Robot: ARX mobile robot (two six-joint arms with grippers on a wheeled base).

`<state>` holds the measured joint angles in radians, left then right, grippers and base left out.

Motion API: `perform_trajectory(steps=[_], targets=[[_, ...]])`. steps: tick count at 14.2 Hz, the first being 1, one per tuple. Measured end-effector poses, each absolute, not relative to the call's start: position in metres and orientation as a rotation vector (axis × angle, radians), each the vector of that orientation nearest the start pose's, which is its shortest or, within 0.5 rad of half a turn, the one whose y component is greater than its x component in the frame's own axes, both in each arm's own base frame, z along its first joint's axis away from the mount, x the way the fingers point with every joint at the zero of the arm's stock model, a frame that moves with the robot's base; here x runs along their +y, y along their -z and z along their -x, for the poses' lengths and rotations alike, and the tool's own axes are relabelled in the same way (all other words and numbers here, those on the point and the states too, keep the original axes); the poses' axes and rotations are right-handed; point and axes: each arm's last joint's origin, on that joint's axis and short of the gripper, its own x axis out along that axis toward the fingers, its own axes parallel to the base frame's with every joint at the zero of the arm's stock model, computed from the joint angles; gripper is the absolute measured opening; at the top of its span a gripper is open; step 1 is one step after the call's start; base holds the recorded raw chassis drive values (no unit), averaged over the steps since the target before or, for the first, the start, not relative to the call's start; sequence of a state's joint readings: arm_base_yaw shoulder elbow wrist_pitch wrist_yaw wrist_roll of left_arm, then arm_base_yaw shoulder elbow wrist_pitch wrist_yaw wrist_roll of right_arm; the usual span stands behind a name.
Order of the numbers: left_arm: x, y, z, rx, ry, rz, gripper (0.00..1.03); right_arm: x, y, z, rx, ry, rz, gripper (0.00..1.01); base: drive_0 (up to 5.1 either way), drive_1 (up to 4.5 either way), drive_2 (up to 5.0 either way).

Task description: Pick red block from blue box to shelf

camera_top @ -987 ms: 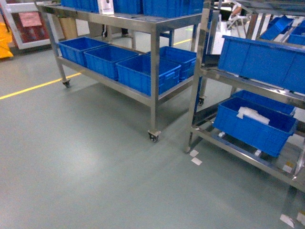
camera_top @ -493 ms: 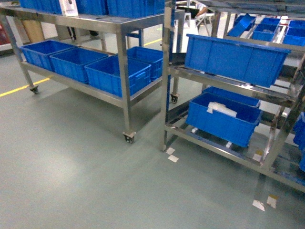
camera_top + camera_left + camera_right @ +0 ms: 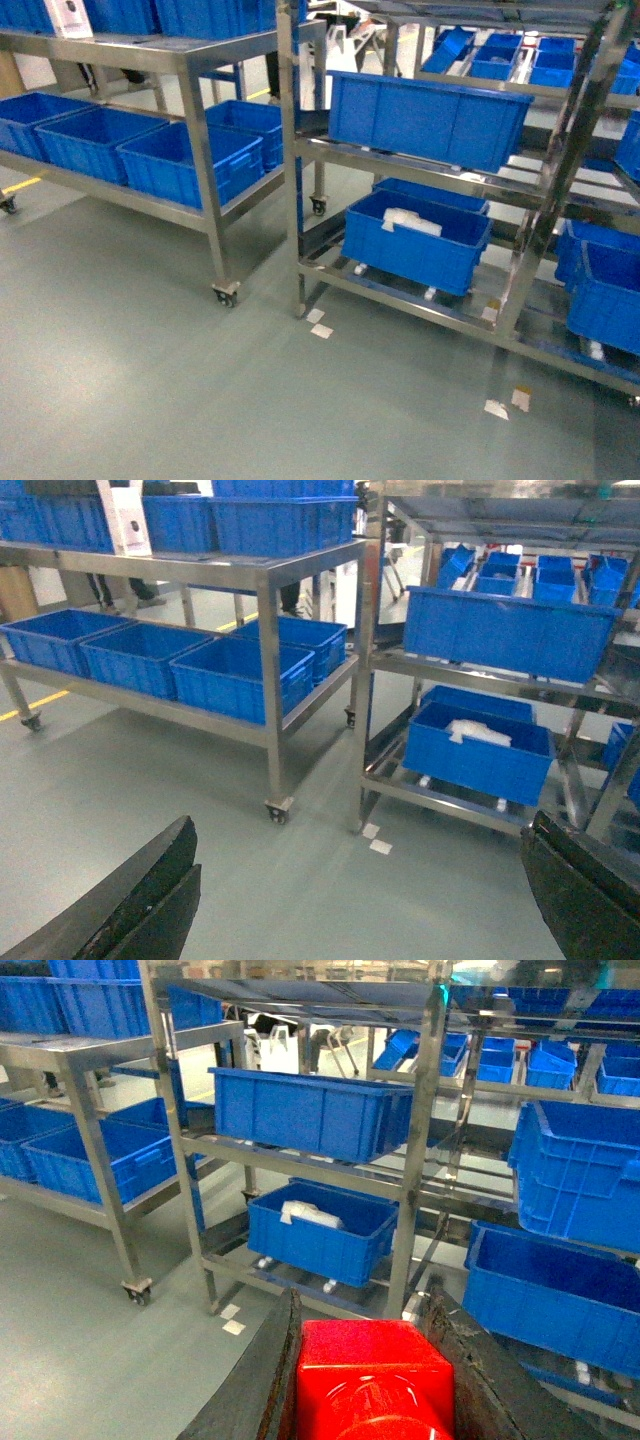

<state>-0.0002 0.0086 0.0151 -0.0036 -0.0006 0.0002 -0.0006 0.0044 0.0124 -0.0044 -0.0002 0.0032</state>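
In the right wrist view my right gripper point(image 3: 366, 1310) is shut on the red block point(image 3: 372, 1375), which fills the gap between the two dark fingers with its round stud facing the camera. My left gripper point(image 3: 362, 825) hangs open over bare floor with nothing between its fingers point(image 3: 150, 895). The steel shelf point(image 3: 293, 200) stands ahead, right of centre in the head view; the same shelf point(image 3: 425, 1110) fills the right wrist view and the shelf point(image 3: 365, 660) shows in the left wrist view. Blue boxes are in view. Neither gripper shows in the head view.
Bright blue ribbed crates point(image 3: 425, 115) sit on the shelf tiers; a lower crate point(image 3: 415, 240) holds a white bag. A second wheeled steel rack point(image 3: 195, 150) with more crates point(image 3: 180, 160) stands to the left. Tape marks point(image 3: 318, 322) lie on the grey floor.
The head view has swung to the right: both racks have slid leftward in the picture and the tiered shelf now sits nearer the centre.
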Motion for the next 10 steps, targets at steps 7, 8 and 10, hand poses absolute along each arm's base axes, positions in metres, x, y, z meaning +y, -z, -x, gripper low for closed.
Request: perform_trajectory(steps=[7,8,10], targets=[[0.0,-0.1676,-0.0973,-0.003,0.0,0.0,0.98,0.0,-0.167,-0.0972,-0.004,0.0,-0.003,0.29,-1.6,-1.63,-1.6],[0.0,-0.1676,-0.0973,-0.003,-0.001,0.0,0.98,0.0,-0.167,-0.0972,-0.004,0.0,-0.003,0.29,-1.7,-1.68,-1.7],[0.0,-0.1676,-0.0973,-0.003,0.0,0.0,0.98,0.0,-0.1669,-0.0972,-0.003,0.0,-0.003,0.29,-1.7,-1.66,-1.7]])
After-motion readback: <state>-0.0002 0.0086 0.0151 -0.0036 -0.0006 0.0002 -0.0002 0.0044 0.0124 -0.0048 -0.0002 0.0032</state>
